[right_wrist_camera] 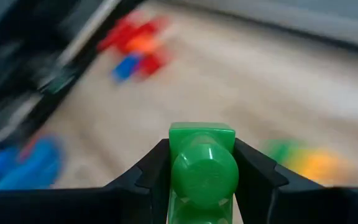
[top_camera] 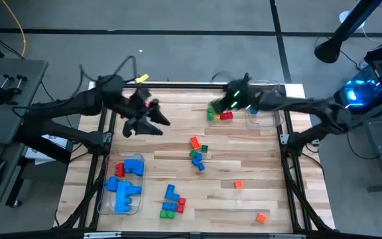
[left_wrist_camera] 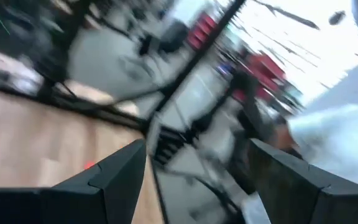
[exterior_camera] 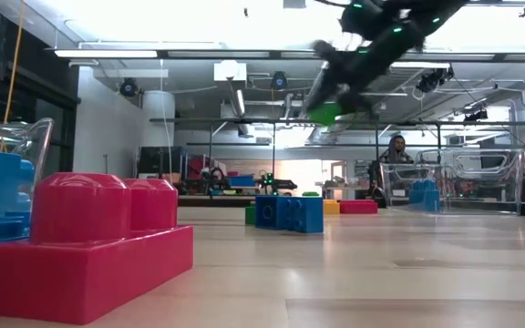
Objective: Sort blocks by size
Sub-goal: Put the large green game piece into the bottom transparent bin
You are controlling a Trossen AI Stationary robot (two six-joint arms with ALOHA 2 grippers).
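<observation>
A green block [right_wrist_camera: 202,168] sits pinched in the right gripper [right_wrist_camera: 202,163] jaws; left gripper [left_wrist_camera: 197,180] jaws spread.

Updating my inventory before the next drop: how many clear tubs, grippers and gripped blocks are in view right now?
Clear tubs: 2, left tub and right tub
Grippers: 2, left gripper and right gripper
Gripped blocks: 1, green block
Total: 5
</observation>
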